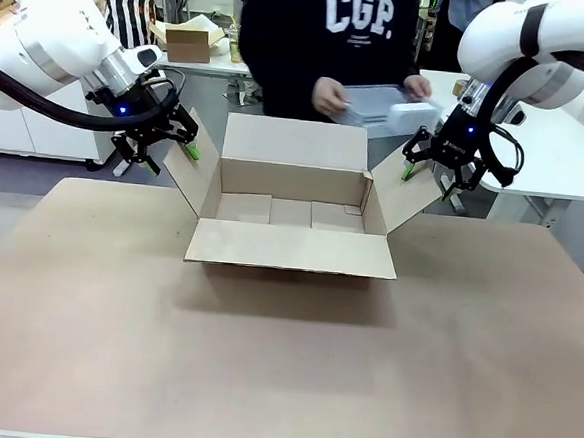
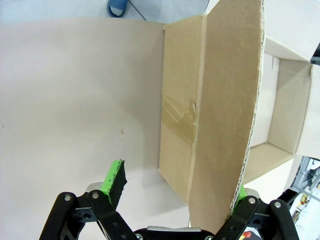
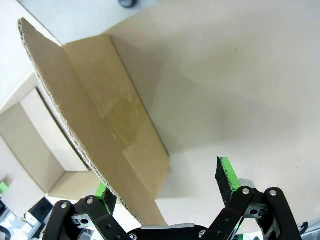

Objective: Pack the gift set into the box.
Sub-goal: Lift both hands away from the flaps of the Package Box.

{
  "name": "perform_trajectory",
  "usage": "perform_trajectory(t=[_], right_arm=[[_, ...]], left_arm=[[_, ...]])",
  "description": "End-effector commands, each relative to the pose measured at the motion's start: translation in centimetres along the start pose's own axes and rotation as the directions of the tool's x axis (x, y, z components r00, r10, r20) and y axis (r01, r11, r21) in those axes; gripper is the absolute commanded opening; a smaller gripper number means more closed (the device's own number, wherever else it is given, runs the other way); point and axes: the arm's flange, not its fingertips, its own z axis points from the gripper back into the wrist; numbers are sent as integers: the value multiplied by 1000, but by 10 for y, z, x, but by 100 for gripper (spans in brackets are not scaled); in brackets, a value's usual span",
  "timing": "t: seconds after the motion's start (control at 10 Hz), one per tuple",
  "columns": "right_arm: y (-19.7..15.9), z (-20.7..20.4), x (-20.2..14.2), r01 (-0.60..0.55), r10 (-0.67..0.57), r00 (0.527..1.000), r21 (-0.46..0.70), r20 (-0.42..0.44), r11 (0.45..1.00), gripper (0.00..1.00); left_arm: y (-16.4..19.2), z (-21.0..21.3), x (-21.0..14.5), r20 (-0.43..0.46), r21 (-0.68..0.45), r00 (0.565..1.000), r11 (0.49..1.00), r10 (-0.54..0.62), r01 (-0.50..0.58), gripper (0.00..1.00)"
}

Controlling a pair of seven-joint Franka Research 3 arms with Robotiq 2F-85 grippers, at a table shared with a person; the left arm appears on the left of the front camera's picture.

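Note:
The box (image 1: 290, 249) stands open in the middle of the table, all its flaps spread outward. My left gripper (image 1: 166, 150) is open and straddles the edge of the left flap (image 1: 197, 167). The left wrist view shows that flap (image 2: 220, 100) running between the spread fingers of the left gripper (image 2: 179, 182). My right gripper (image 1: 430, 179) is open astride the right flap (image 1: 406, 192); in the right wrist view the flap (image 3: 100, 115) passes by one pad of the right gripper (image 3: 165, 182). A person behind the box holds the gift set (image 1: 380, 110) in both hands above the far flap.
The brown table surface (image 1: 282, 369) spreads wide in front of the box. A white table (image 1: 568, 148) stands at the back right. A smaller cardboard box (image 1: 189, 39) sits on a far table at the back left.

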Motion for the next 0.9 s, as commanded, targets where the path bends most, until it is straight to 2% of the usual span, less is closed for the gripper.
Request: perform_trajectory(t=[0.0,0.8], right_arm=[[0,4,-2,5,-5,1000,-21,10,1000,100],[0,4,-2,5,-5,1000,-21,10,1000,100]], left_arm=[[0,2,0,5,14,1000,1000,11,-11,100],[0,2,0,5,14,1000,1000,11,-11,100]])
